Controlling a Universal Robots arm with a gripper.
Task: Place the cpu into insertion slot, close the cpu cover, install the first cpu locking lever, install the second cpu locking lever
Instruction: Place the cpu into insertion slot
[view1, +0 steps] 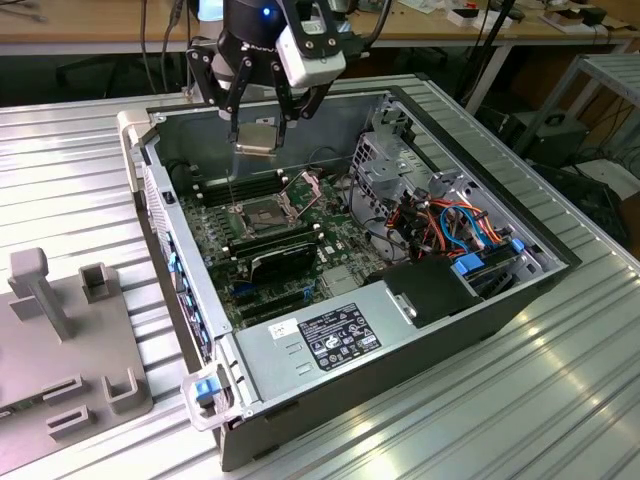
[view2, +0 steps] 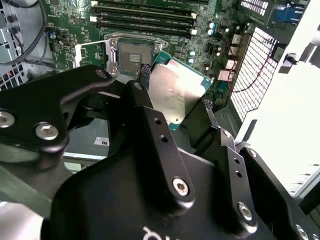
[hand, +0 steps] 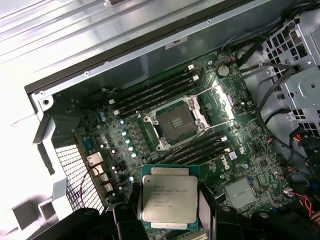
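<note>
My gripper (view1: 258, 128) hangs above the open computer case, shut on the cpu (view1: 256, 138), a flat silver-topped chip on a green base. In both wrist views the cpu (hand: 169, 198) (view2: 177, 90) sits between the black fingers (hand: 132, 212), its edges pinched. The insertion slot (view1: 262, 212) (hand: 175, 122) (view2: 132, 55) lies bare on the green motherboard, below the chip and apart from it. The cpu cover (hand: 222, 102) (view2: 92, 55) is swung open beside the slot. Thin wire locking levers (hand: 202, 94) stand raised at the slot's sides.
Black memory sticks (hand: 160, 92) run along both sides of the slot. A drive cage (view1: 385, 160) and coloured cables (view1: 450, 225) fill the case on the exterior view's right. A grey fixture (view1: 70, 330) sits on the ribbed metal table (view1: 560, 400).
</note>
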